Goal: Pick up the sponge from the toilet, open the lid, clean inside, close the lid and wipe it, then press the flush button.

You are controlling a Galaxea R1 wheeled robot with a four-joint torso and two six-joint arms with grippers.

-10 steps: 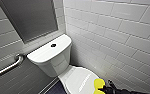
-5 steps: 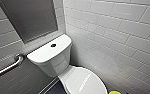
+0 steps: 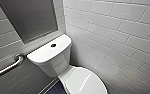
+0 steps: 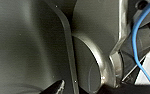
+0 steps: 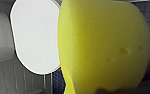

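Toilet (image 3: 51,62) of glossy white ceramic; lid (image 3: 83,81) of smooth white plastic with a soft sheen; sponge (image 5: 103,47) of matt yellow foam, lightly pitted; wall tiles (image 3: 111,32) glazed and glossy; grab rail (image 3: 6,67) of polished metal; wall panel (image 3: 28,17) matt grey

2 walls meet in a corner. The right-hand wall (image 3: 121,37) is laid with glossy white rectangular tiles in a brick pattern with grey grout. The other wall carries a large flat grey panel (image 3: 28,17), with a metal grab bar (image 3: 6,68) lower down. The floor (image 3: 54,90) is small dark tiles.
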